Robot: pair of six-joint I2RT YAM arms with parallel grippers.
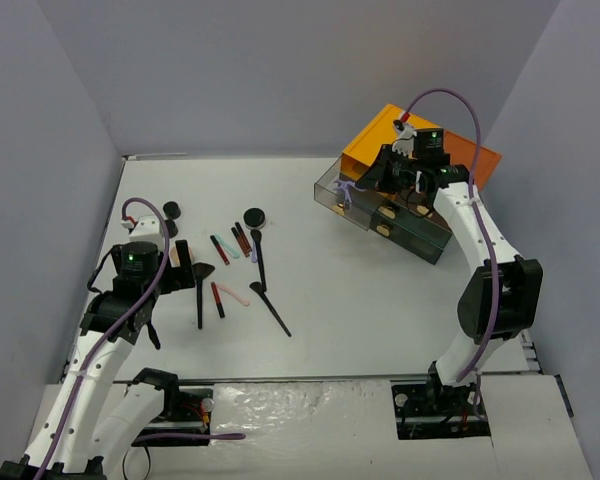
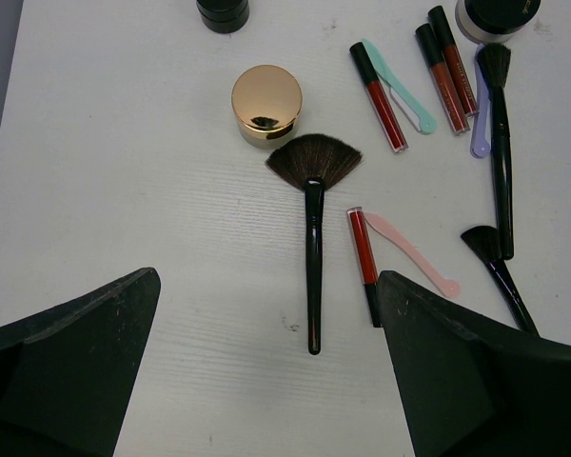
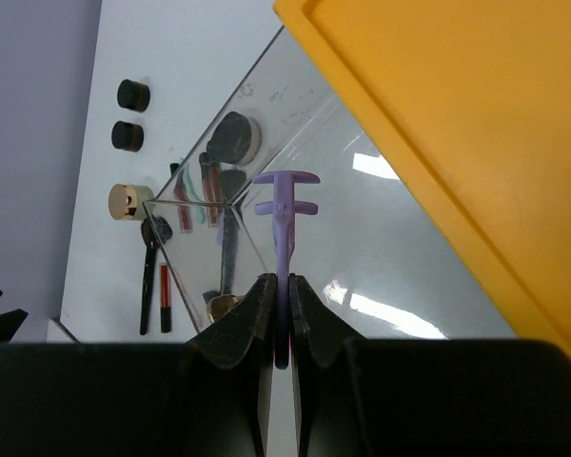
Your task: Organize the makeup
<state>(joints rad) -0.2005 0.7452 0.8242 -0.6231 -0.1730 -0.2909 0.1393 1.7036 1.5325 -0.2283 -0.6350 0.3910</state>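
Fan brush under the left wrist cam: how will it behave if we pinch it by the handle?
The fan brush has a thin, glossy, round-looking handle, so it may slip or roll in a pinch. The bristle fan looks soft and would likely splay if pressed. It is probably light, but it lies flat on the table, leaving little clearance underneath.

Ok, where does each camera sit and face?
Top external: above and behind, facing down at the table; both arms show.
Left wrist: on left arm, facing down at the fan brush; open jaws show.
Right wrist: on right arm, facing the drawer box; jaws shut on a purple tool.
Shared: fan brush, top and left wrist.
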